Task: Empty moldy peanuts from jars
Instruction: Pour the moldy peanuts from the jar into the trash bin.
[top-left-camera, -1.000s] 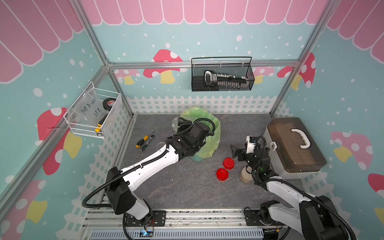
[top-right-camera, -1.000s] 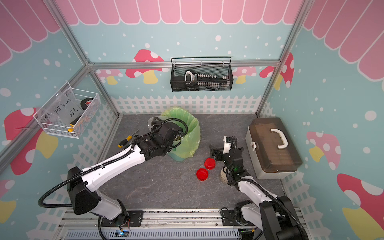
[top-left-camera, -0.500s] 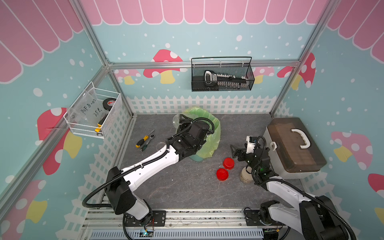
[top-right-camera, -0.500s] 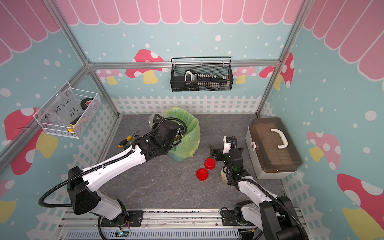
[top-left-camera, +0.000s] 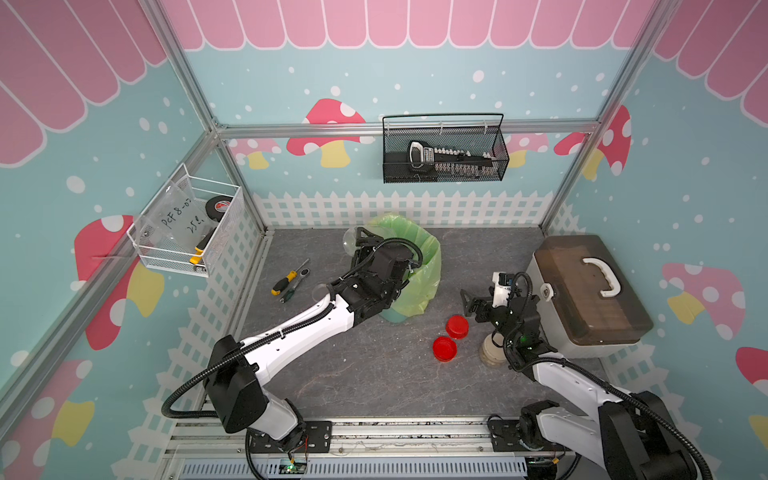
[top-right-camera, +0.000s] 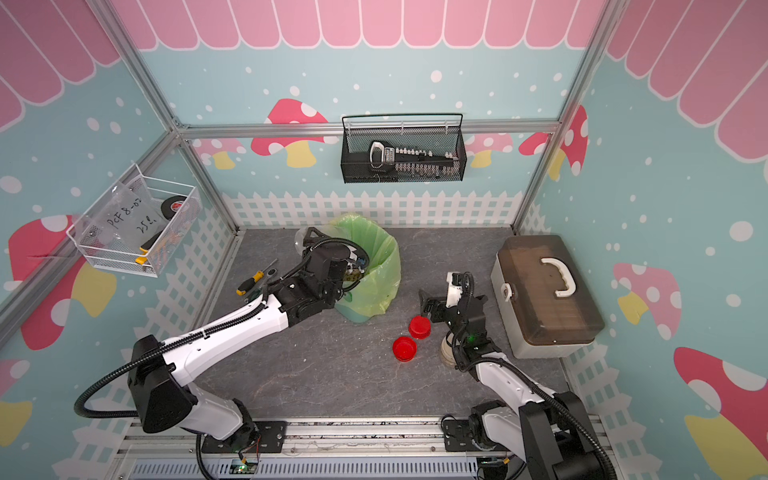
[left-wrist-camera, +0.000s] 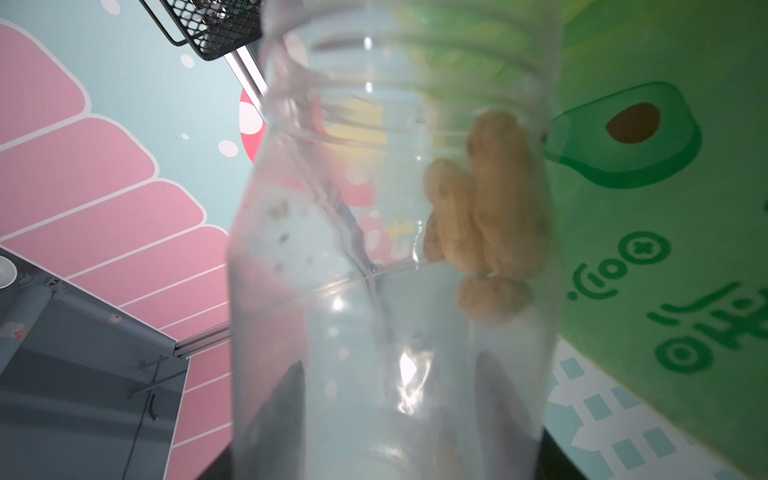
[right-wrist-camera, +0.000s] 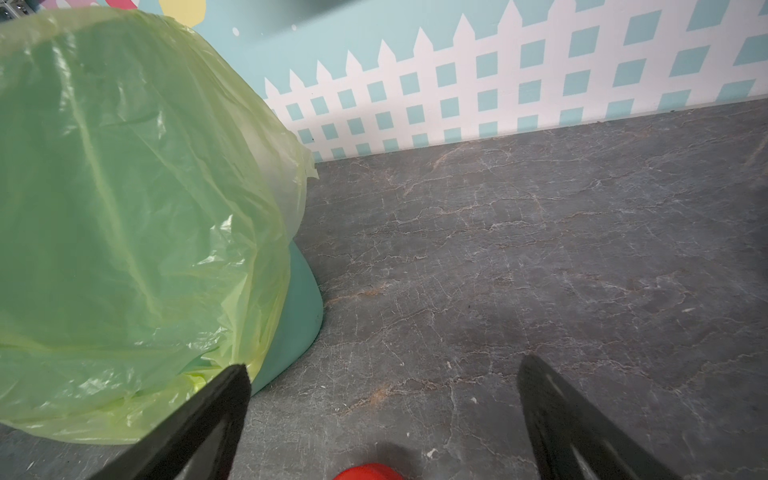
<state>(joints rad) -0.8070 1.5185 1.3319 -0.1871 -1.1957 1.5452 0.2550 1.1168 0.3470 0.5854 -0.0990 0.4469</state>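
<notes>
One tall jar (left-wrist-camera: 395, 249) nearly emptied at the bin (top-left-camera: 428, 266); squat jar (top-left-camera: 490, 355) not yet opened.
Noted: left gripper (top-left-camera: 365, 243) clamped on the tall jar at the bin's 10 o'clock rim, with a few moldy peanuts (left-wrist-camera: 486, 216) left inside. Two red lids (top-left-camera: 457, 326) lie off at the bin's 4 o'clock. The right gripper (right-wrist-camera: 384, 365) is spread wide and empty, just beside them. The squat jar, at the lids' 3 o'clock, keeps its beige lid.

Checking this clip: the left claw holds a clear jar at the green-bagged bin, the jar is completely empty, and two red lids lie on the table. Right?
Not quite: the jar in the left claw is not empty; the left wrist view shows a few peanuts inside. The rest stands: it is at the green-bagged bin, two red lids on the table.
</notes>
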